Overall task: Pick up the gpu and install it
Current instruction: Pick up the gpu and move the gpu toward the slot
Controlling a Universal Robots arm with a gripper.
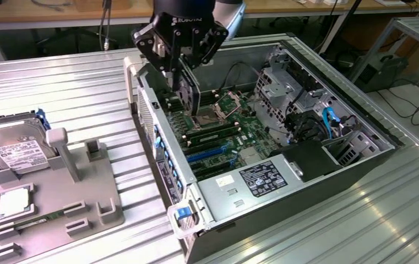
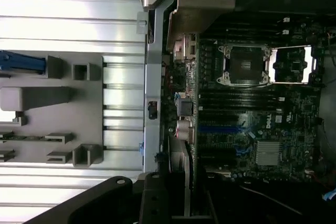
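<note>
gpu [image 1: 189, 94] gripped on edge, hanging upright inside the open computer case [image 1: 341, 88]. Its lower end sits low over the motherboard [image 1: 250, 137], close to the case wall on the exterior view's left. Contact with the board: cannot tell.

Gripper [image 1: 178, 74] partly closed, fingers pinching the card's upper part from both sides.

Just beside the card: CPU socket [image 1: 224, 104], its retaining frame flipped up. Near that, a bank of memory sticks [image 1: 213, 131], then blue expansion slots [image 1: 211, 151]. Farther along the board, a small finned heatsink [image 1: 257, 158] and a black shroud [image 1: 308, 159]. Blue cables [image 1: 329, 124] loop above the shroud.

Outside the case, on the slatted metal table [image 1: 70, 93], a grey fixture tray [image 1: 99, 176] sits well apart, toward the exterior view's left. Hard drive [image 1: 7, 146] with white label leans in the tray's far holder. Small square silver chip [image 1: 15, 201] lies flat in a recess nearer the camera.
</note>
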